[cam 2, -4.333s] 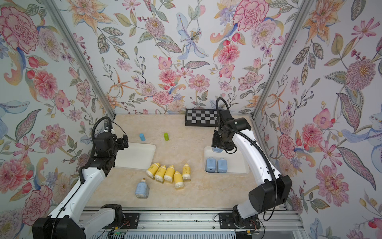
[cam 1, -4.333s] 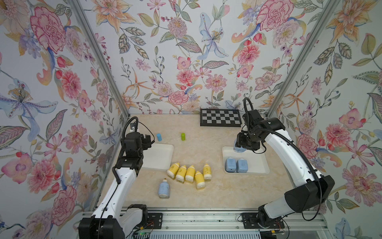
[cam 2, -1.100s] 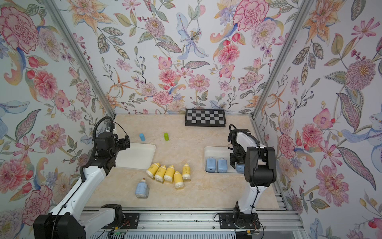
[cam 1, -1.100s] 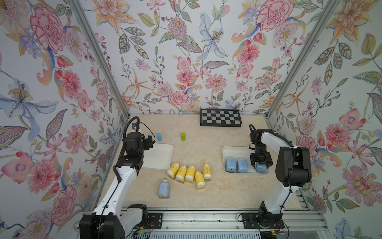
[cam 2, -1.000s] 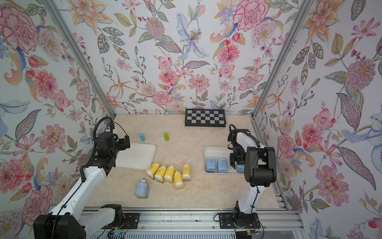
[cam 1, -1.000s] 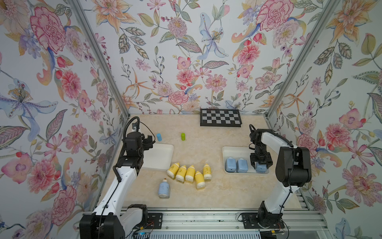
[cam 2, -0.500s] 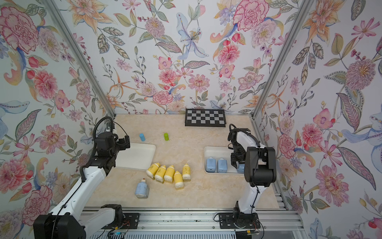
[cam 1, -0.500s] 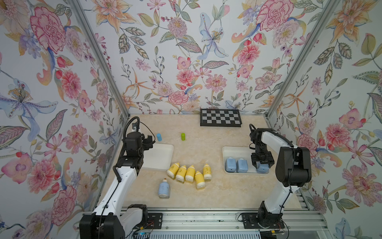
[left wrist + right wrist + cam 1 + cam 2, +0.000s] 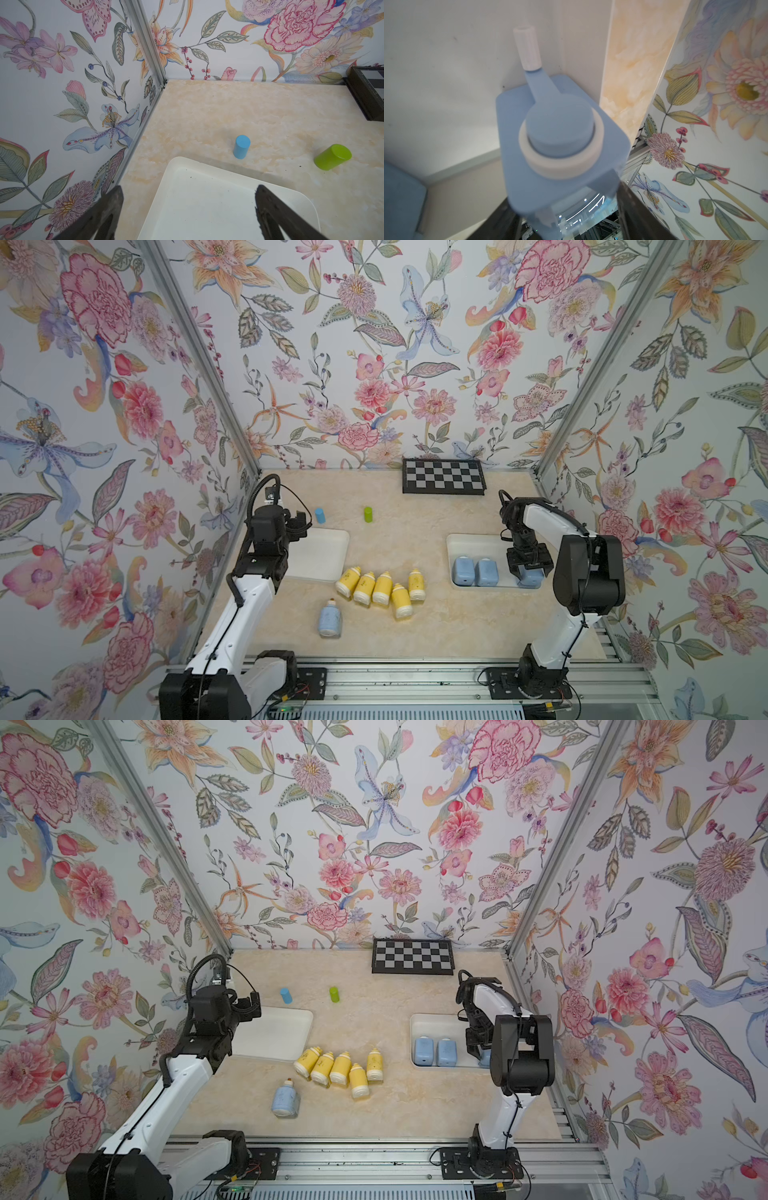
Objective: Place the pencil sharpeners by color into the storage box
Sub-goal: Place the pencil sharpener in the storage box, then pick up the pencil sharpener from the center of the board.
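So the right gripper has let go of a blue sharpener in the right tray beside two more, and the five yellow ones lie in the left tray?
No: the five yellow sharpeners lie on the table, not in the left tray; both top views show it. The rest holds: the right gripper has let go of a blue sharpener in the right tray beside two more.
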You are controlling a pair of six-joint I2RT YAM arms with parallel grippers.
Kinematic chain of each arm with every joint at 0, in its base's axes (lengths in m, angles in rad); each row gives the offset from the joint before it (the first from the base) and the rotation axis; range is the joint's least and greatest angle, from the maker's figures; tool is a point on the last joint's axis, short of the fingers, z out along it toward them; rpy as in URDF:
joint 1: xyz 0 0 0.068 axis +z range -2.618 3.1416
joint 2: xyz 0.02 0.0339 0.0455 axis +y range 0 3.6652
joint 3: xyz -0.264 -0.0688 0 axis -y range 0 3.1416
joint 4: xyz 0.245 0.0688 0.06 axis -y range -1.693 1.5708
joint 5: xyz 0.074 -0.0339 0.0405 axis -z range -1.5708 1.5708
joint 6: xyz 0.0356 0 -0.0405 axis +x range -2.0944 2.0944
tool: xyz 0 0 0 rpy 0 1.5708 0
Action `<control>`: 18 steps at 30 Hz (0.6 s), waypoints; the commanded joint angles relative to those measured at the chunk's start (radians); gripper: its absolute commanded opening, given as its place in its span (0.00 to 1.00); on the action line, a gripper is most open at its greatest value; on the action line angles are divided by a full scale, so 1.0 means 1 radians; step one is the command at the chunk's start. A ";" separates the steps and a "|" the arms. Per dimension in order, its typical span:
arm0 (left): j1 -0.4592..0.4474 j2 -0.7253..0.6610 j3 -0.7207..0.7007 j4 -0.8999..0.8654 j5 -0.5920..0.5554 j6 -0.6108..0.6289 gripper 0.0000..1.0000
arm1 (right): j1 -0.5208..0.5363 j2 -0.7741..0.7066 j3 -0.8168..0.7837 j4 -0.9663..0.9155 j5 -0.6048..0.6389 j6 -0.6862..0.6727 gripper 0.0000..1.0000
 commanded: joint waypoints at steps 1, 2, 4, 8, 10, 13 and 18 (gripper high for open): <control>0.007 -0.016 0.008 0.016 0.012 0.000 0.99 | 0.033 -0.043 0.043 -0.051 0.018 0.020 0.70; 0.008 -0.016 0.008 0.016 0.011 0.000 0.99 | 0.046 -0.058 0.055 -0.059 0.009 0.025 0.70; 0.007 -0.018 0.008 0.017 0.008 0.000 0.99 | 0.071 -0.087 0.088 -0.080 -0.012 0.037 0.70; 0.007 -0.022 0.005 0.020 -0.002 0.000 1.00 | 0.141 -0.157 0.184 -0.139 -0.051 0.085 0.70; 0.007 -0.021 0.005 0.020 -0.011 0.000 0.99 | 0.185 -0.182 0.239 -0.169 -0.078 0.118 0.70; 0.008 -0.022 0.005 0.016 -0.041 -0.003 0.99 | 0.286 -0.201 0.329 -0.217 -0.107 0.191 0.70; 0.008 -0.024 0.004 0.013 -0.099 -0.006 0.99 | 0.517 -0.196 0.442 -0.233 -0.170 0.354 0.71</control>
